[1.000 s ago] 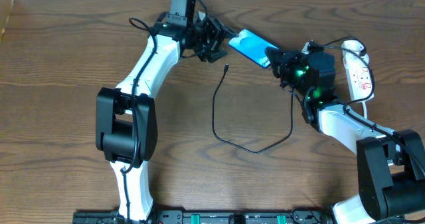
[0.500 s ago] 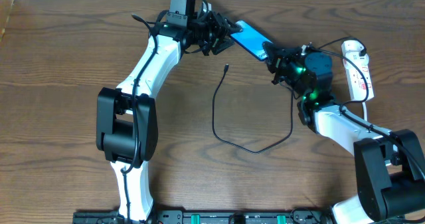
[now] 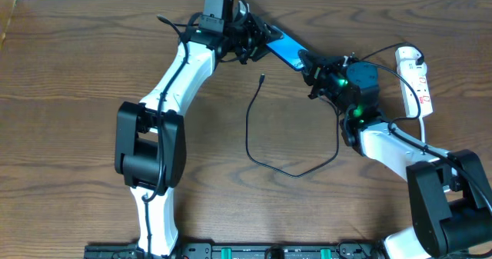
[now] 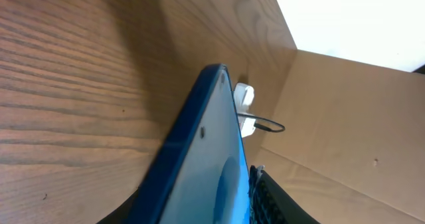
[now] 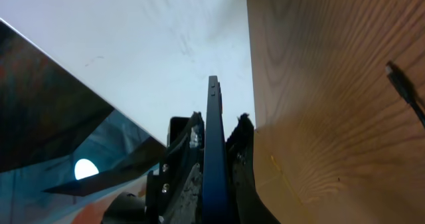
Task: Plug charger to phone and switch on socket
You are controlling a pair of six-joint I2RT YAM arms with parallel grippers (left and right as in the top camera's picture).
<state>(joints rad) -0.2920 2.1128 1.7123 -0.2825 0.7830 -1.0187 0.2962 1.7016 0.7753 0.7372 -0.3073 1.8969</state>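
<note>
The phone [image 3: 286, 50] hangs on edge above the table's far side, blue screen showing, held only at its lower-right end. My left gripper [image 3: 261, 42] is closing on its upper-left end; in the left wrist view the phone [image 4: 212, 157] fills the gap between the dark fingers [image 4: 269, 201]. My right gripper [image 3: 310, 65] is shut on the lower-right end, and the phone's thin edge [image 5: 214, 137] stands between its jaws. The charger [image 3: 265, 155] lies in a loose loop on the wood, its connector tip [image 3: 262, 78] free below the phone. The socket [image 3: 416, 82] lies at the far right.
A cardboard wall [image 4: 345, 131] stands past the table's far edge. The charger's white plug [image 4: 244, 101] sits in the socket's end. The connector tip [image 5: 400, 86] shows on bare wood to the left of my right gripper. The socket's white cord [image 3: 430, 128] runs near the right arm.
My left gripper has narrowed onto the phone's upper-left end. The phone has turned up onto its edge and shifted slightly up and left with my right gripper. The charger has not moved.
</note>
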